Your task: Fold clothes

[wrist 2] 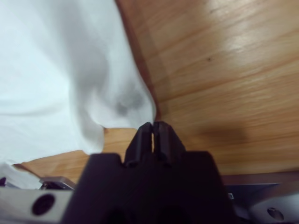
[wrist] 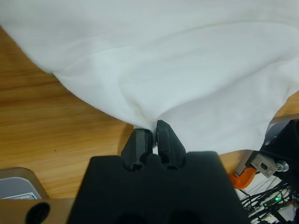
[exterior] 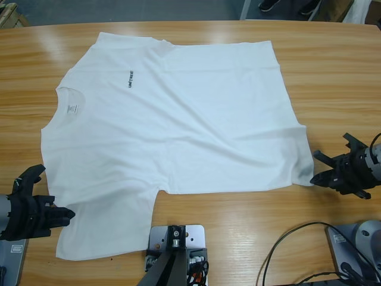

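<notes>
The left gripper (exterior: 56, 214) sits low at the lower left of the high view, its jaws pressed together on the edge of the T-shirt (exterior: 172, 119). The right gripper (exterior: 314, 170) sits at the right edge, jaws likewise closed, pinching the shirt's corner.

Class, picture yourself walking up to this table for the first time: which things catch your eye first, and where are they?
The white T-shirt spread flat across the wooden table, neck to the left. The left gripper pinches its sleeve edge at the lower left, and the right gripper is shut at the hem corner on the right.
</notes>
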`<state>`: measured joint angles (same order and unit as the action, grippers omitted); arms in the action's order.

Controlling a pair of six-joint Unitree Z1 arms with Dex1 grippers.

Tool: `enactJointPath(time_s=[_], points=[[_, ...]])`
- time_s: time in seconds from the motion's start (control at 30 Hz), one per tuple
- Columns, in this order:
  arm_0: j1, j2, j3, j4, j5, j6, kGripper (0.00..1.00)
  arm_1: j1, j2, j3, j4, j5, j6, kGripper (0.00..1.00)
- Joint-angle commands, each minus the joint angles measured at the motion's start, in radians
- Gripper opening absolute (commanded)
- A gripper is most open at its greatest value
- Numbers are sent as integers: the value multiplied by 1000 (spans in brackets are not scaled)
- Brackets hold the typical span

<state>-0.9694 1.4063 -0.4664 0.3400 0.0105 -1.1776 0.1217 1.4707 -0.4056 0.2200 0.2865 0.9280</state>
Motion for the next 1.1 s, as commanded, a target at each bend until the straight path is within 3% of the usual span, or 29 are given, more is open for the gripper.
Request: enactJointPath(time_s=[0.03, 0.63, 1.1], points=[[-8, 6, -6, 3, 17, 19, 0, -10, -33, -3, -13, 16, -26, 0], [-3, -63, -47, 44, 37, 33, 0, -10, -128, -105, 79, 11, -39, 0], [151, -119, -121, 128, 39, 167, 0, -11, -161, -236, 142, 10, -51, 0]])
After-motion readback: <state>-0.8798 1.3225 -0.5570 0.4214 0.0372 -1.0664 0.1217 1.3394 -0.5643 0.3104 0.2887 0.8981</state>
